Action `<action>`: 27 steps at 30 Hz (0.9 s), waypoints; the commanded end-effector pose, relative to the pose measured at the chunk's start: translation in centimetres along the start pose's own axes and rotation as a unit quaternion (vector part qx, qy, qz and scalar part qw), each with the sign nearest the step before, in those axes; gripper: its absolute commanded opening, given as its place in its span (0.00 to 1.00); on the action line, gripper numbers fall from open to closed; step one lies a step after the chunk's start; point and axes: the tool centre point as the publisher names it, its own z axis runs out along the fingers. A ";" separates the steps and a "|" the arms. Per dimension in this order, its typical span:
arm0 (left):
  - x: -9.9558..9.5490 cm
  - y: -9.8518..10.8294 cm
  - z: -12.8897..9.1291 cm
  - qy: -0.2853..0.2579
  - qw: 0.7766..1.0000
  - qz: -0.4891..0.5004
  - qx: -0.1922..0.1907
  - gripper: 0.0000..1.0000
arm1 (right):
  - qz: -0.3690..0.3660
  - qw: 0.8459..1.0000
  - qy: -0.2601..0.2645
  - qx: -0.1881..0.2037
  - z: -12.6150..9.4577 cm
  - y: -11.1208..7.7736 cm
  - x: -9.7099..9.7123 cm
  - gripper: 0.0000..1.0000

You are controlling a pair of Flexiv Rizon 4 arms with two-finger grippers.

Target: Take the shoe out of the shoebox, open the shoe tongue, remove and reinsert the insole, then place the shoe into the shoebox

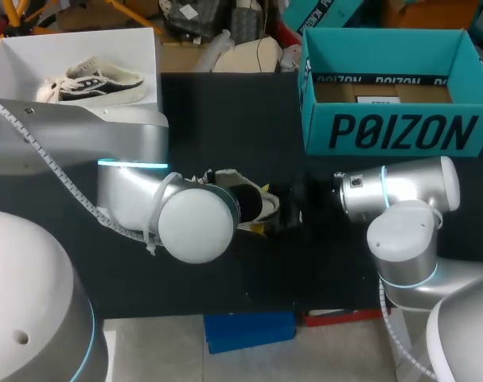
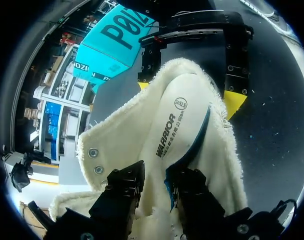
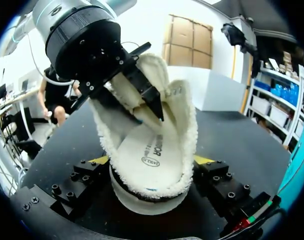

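Left gripper (image 2: pixel 159 176) being clenched on insole (image 2: pixel 173 122); fleece-lined shoe (image 3: pixel 184 125) being gripped at both sides by right gripper (image 3: pixel 153 170)

A robotics lab is suggested: a left arm (image 1: pixel 130 163) and right arm (image 1: pixel 404 191) are seen at a black table (image 1: pixel 225 119), a teal shoebox (image 1: pixel 400 131) at two o'clock, a white shoebox (image 1: pixel 18 68) at ten.

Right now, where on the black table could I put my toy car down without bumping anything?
There are two bare patches of black tabletop: one between the white box and the teal cardboard box, one along the front edge, between the two arms. The middle is crowded: left fingers and right fingers grip the fluffy cream shoe there.
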 end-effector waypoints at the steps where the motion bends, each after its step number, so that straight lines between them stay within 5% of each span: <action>1: 0.1 0.1 1.9 0.004 1.000 0.002 -0.001 0.29 | 0.001 1.000 0.001 0.000 -0.1 -0.1 0.2 0.00; 19: 0.6 0.1 4.7 0.015 1.000 0.015 -0.022 0.26 | 0.001 1.000 0.001 0.000 -0.1 -0.1 0.2 0.00; 20: 0.6 0.1 4.8 0.018 0.999 0.016 -0.023 0.25 | 0.001 1.000 0.001 0.000 -0.1 -0.1 0.2 0.00; 22: 0.7 0.1 4.8 0.031 0.999 0.013 -0.020 0.00 | 0.001 1.000 0.001 0.000 -0.1 -0.1 0.2 0.00; 27: 0.2 0.0 4.6 0.063 0.998 0.014 -0.016 0.00 | 0.001 1.000 0.001 0.000 -0.1 -0.1 0.2 0.00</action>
